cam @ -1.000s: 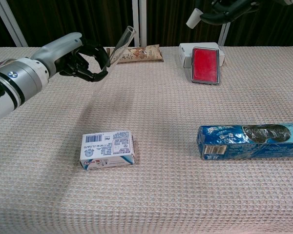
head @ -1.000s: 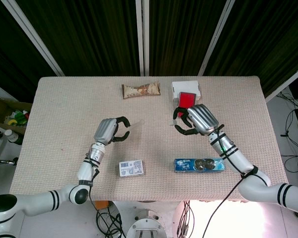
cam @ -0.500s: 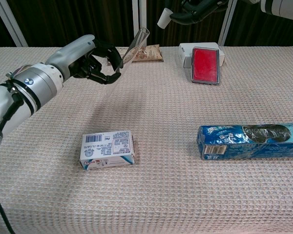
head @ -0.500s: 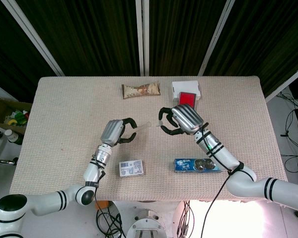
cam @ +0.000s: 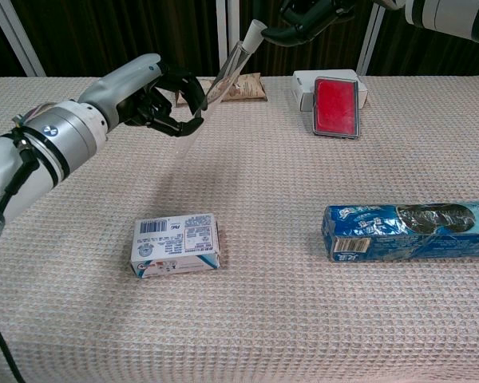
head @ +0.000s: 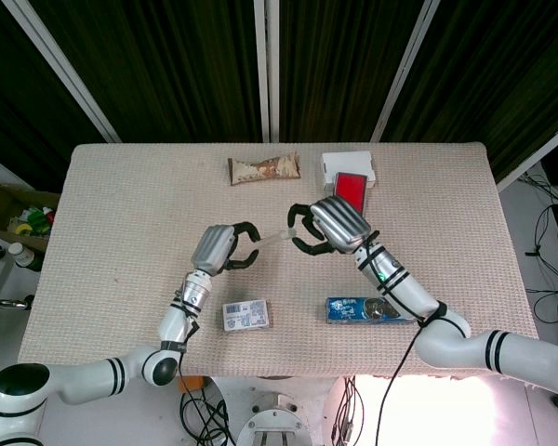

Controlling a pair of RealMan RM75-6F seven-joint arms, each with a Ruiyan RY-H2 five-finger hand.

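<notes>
One clear tube (cam: 233, 64), one snack bar (head: 264, 168), two boxes (head: 245, 314) (head: 348, 165), one red case (cam: 336, 107), one biscuit pack (cam: 407, 230)

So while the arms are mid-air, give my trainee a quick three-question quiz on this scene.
1. True or false: the left hand holds a clear tube.
2. What is the right hand doing to the tube's top end? A) meeting it with a white cap B) resting on the table C) gripping the biscuit pack
3. The red case leans on a ____ box.

Key: 1 true; 2 A; 3 white.
</notes>
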